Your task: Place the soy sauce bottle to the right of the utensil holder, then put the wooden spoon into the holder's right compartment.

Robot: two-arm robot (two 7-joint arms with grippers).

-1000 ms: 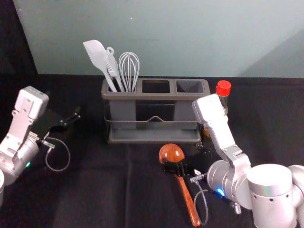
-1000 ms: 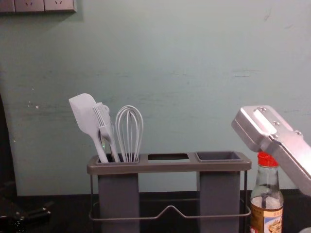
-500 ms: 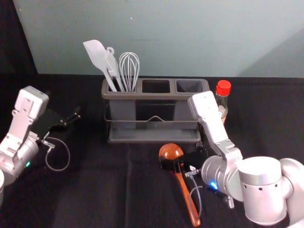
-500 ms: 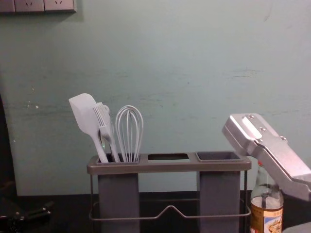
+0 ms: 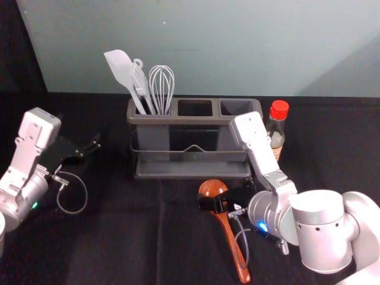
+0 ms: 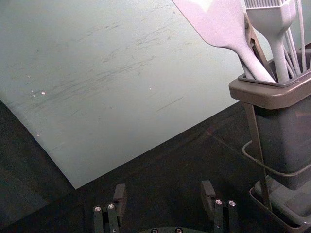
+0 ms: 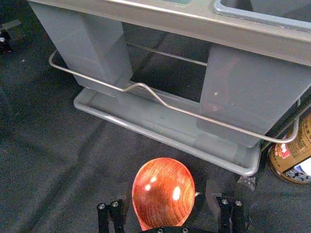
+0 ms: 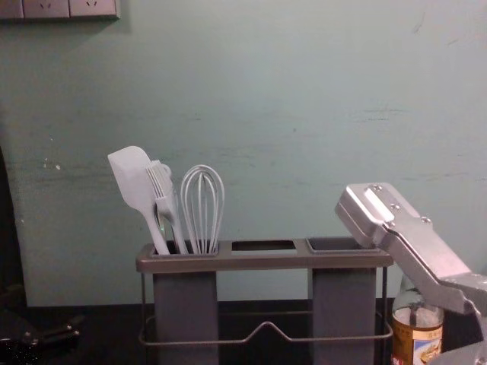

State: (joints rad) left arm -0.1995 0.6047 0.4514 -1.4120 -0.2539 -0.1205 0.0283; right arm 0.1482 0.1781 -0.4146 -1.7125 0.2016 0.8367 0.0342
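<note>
Wooden spoon (image 5: 231, 237) at holder's (image 5: 178, 120) six o'clock; my right gripper (image 5: 212, 205) straddles its bowl (image 7: 164, 189), spread wide, apparently gripping nothing. Soy sauce bottle (image 5: 276, 127) at three; left gripper (image 5: 89, 149) at nine, parted.

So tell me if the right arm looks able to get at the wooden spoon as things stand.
Very likely yes. The right gripper is at the wooden spoon already, open, with the bowl between its fingers; the utensil holder stands beyond, seemingly not in the way.
</note>
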